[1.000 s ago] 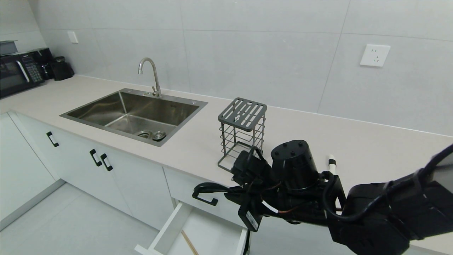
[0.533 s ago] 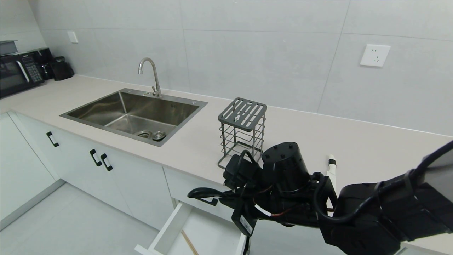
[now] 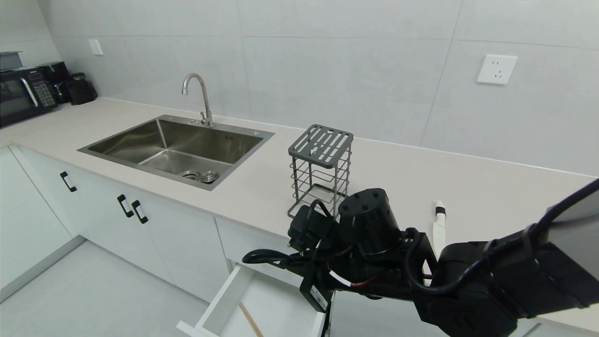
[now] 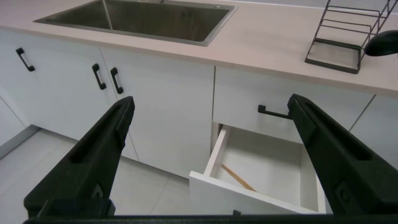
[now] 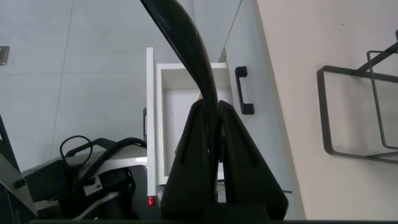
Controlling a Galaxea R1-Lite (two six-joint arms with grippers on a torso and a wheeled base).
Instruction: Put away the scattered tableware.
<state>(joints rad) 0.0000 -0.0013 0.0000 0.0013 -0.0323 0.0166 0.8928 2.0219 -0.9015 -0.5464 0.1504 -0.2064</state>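
Our right gripper [image 5: 210,112] is clamped on a black utensil [image 5: 180,37] over the open drawer [image 4: 267,165], where a chopstick [image 4: 238,178] lies. Our left gripper [image 4: 211,102] hangs with its fingers wide apart. A knife [image 3: 438,224] lies on the counter [image 3: 234,187] near the rack [image 3: 320,164].

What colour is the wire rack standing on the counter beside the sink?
The wire rack is dark grey; the head view shows it best.

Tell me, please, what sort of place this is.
Probably a kitchen: a steel sink with a tap in a long counter, a microwave at its far end, an open drawer below.
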